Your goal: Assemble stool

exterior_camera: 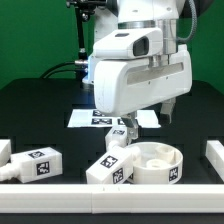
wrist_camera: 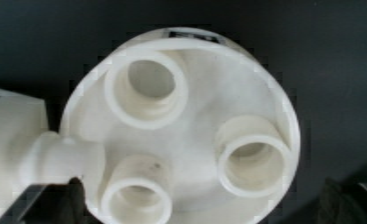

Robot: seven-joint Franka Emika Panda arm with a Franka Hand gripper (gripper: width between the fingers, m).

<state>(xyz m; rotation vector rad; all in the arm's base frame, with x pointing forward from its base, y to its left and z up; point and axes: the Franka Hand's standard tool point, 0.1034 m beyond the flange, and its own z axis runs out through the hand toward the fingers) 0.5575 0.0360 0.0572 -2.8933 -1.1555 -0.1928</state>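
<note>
Exterior view: found the gripper [exterior_camera: 126,130] spread wide and holding nothing, hanging just above the seat disc [exterior_camera: 156,162] on the black table [exterior_camera: 40,110]. Saw the near leg [exterior_camera: 108,166] touching the disc's rim on the exterior view's left, the far leg [exterior_camera: 38,164] well apart further left. Made out three round sockets [wrist_camera: 150,88] in the disc from the wrist view.
</note>
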